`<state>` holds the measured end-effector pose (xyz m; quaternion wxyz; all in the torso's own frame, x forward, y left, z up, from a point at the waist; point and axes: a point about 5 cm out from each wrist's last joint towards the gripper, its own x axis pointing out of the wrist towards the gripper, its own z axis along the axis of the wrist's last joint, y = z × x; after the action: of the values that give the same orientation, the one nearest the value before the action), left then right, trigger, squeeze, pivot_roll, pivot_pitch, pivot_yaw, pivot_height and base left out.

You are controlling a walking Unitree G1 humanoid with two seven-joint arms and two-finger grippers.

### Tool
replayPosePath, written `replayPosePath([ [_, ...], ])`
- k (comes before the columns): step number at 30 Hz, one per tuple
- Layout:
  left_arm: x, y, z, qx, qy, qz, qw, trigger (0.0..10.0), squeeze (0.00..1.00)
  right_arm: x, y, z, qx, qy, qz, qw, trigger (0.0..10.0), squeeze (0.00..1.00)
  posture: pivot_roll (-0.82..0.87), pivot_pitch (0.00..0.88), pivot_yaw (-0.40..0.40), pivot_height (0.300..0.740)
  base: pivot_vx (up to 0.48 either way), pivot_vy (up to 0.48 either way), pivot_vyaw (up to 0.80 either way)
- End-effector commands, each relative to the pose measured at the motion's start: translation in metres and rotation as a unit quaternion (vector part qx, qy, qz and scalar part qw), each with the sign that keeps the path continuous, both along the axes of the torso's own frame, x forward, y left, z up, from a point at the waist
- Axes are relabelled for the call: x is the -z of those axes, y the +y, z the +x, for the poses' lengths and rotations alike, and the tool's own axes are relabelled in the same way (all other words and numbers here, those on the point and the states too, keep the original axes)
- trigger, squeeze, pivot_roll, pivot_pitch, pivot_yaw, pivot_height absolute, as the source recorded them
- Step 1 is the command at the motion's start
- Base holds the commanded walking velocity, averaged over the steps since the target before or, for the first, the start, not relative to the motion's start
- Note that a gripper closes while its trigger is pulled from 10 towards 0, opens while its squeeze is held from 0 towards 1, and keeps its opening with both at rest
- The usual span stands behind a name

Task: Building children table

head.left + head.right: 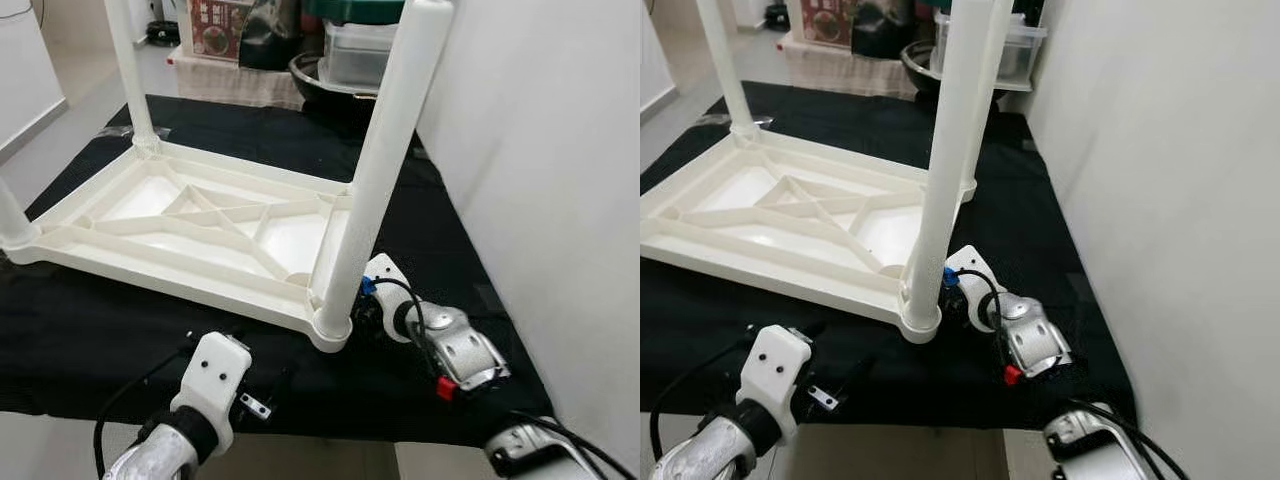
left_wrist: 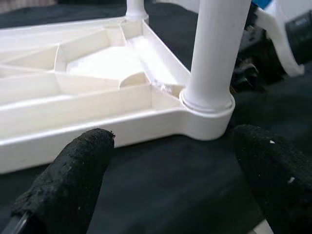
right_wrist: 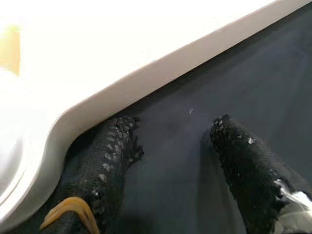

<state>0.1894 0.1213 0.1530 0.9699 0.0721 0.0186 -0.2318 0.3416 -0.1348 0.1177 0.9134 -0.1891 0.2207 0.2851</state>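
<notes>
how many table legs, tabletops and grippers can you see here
table legs: 4
tabletop: 1
grippers: 2, left gripper and right gripper, both open
total: 7

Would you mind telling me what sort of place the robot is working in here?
Probably a room in a home: an upturned white children's table lies on a black-covered worktable beside a white wall, with storage boxes behind.
</notes>
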Motion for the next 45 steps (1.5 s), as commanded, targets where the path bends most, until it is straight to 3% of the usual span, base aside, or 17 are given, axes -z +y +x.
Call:
replayPosePath([
  [1, 0.002, -0.001, -0.001, 0.004, 0.009, 0.0, 1.0, 10.0, 0.0, 0.005, 0.003, -0.007, -0.023, 0.031, 0.012, 0.999, 10.0, 0.0, 0.11, 0.104, -0.14, 0.74, 0.0, 0.0, 0.0],
  [12, 0.005, -0.017, -0.009, 0.069, 0.041, -0.011, 0.997, 10.0, 0.0, -0.021, 0.023, -0.015, -0.097, 0.06, 0.107, 0.988, 10.0, 0.0, 0.11, 0.071, -0.142, 0.74, 0.0, 0.0, 0.0],
  [15, 0.009, -0.022, -0.012, 0.092, 0.053, -0.011, 0.994, 10.0, 0.0, -0.022, 0.042, -0.024, -0.114, 0.076, 0.126, 0.983, 10.0, 0.0, 0.11, 0.05, -0.139, 0.74, 0.0, 0.0, 0.0],
  [18, 0.011, -0.025, -0.014, 0.106, 0.063, -0.014, 0.992, 10.0, 0.0, -0.023, 0.048, -0.027, -0.12, 0.08, 0.132, 0.981, 10.0, 0.0, 0.11, 0.047, -0.141, 0.74, 0.0, 0.0, 0.0],
  [22, 0.014, -0.034, -0.025, 0.157, 0.094, -0.026, 0.983, 10.0, 0.0, -0.034, 0.073, -0.048, -0.173, 0.1, 0.177, 0.964, 10.0, 0.0, 0.1, 0.053, -0.141, 0.74, 0.0, 0.0, 0.0],
  [27, 0.016, -0.038, -0.03, 0.176, 0.107, -0.031, 0.978, 10.0, 0.0, -0.037, 0.083, -0.058, -0.194, 0.11, 0.196, 0.955, 10.0, 0.0, 0.1, 0.05, -0.145, 0.74, 0.0, 0.0, 0.0],
  [29, 0.017, -0.039, -0.032, 0.177, 0.111, -0.035, 0.977, 10.0, 0.0, -0.036, 0.082, -0.057, -0.192, 0.106, 0.189, 0.957, 10.0, 0.0, 0.1, 0.046, -0.146, 0.74, 0.0, 0.0, 0.0],
  [30, 0.018, -0.039, -0.032, 0.175, 0.115, -0.032, 0.977, 10.0, 0.0, -0.035, 0.075, -0.049, -0.176, 0.089, 0.171, 0.965, 10.0, 0.0, 0.1, 0.047, -0.145, 0.74, 0.0, 0.0, 0.0],
  [32, 0.021, -0.035, -0.032, 0.156, 0.118, -0.026, 0.98, 10.0, 0.0, -0.039, 0.04, -0.018, -0.137, 0.028, 0.104, 0.985, 10.0, 0.0, 0.1, 0.052, -0.151, 0.74, 0.0, 0.0, 0.0],
  [34, 0.024, -0.03, -0.033, 0.141, 0.121, -0.019, 0.982, 10.0, 0.0, -0.054, 0.011, 0.005, -0.133, -0.028, 0.049, 0.99, 10.0, 0.0, 0.1, 0.05, -0.156, 0.74, 0.0, 0.0, 0.0],
  [35, 0.024, -0.03, -0.033, 0.141, 0.121, -0.019, 0.982, 10.0, 0.0, -0.054, 0.011, 0.005, -0.133, -0.028, 0.049, 0.99, 10.0, 0.0, 0.1, 0.05, -0.156, 0.74, 0.0, 0.0, 0.0],
  [37, 0.028, -0.027, -0.033, 0.131, 0.126, -0.015, 0.983, 10.0, 0.0, -0.075, -0.008, 0.024, -0.141, -0.076, -0.003, 0.987, 10.0, 0.0, 0.1, 0.049, -0.159, 0.74, 0.0, 0.0, 0.0],
  [39, 0.028, -0.027, -0.033, 0.131, 0.126, -0.015, 0.983, 10.0, 0.0, -0.075, -0.008, 0.024, -0.141, -0.076, -0.003, 0.987, 10.0, 0.0, 0.1, 0.049, -0.159, 0.74, 0.0, 0.0, 0.0],
  [42, 0.029, -0.026, -0.033, 0.126, 0.128, -0.017, 0.984, 10.0, 0.0, -0.092, -0.014, 0.036, -0.142, -0.113, -0.038, 0.983, 10.0, 0.0, 0.09, 0.049, -0.169, 0.74, 0.0, 0.0, 0.0],
  [43, 0.03, -0.026, -0.033, 0.121, 0.132, -0.021, 0.984, 10.0, 0.0, -0.114, -0.016, 0.048, -0.155, -0.161, -0.097, 0.97, 10.0, 0.0, 0.09, 0.053, -0.173, 0.74, 0.0, 0.0, 0.0],
  [44, 0.03, -0.027, -0.035, 0.123, 0.133, -0.023, 0.983, 10.0, 0.0, -0.121, -0.011, 0.051, -0.183, -0.178, -0.135, 0.957, 10.0, 0.0, 0.09, 0.061, -0.176, 0.74, 0.0, 0.0, 0.0],
  [45, 0.03, -0.027, -0.035, 0.123, 0.133, -0.023, 0.983, 10.0, 0.0, -0.121, -0.011, 0.051, -0.183, -0.178, -0.135, 0.957, 10.0, 0.0, 0.09, 0.061, -0.176, 0.74, 0.0, 0.0, 0.0],
])
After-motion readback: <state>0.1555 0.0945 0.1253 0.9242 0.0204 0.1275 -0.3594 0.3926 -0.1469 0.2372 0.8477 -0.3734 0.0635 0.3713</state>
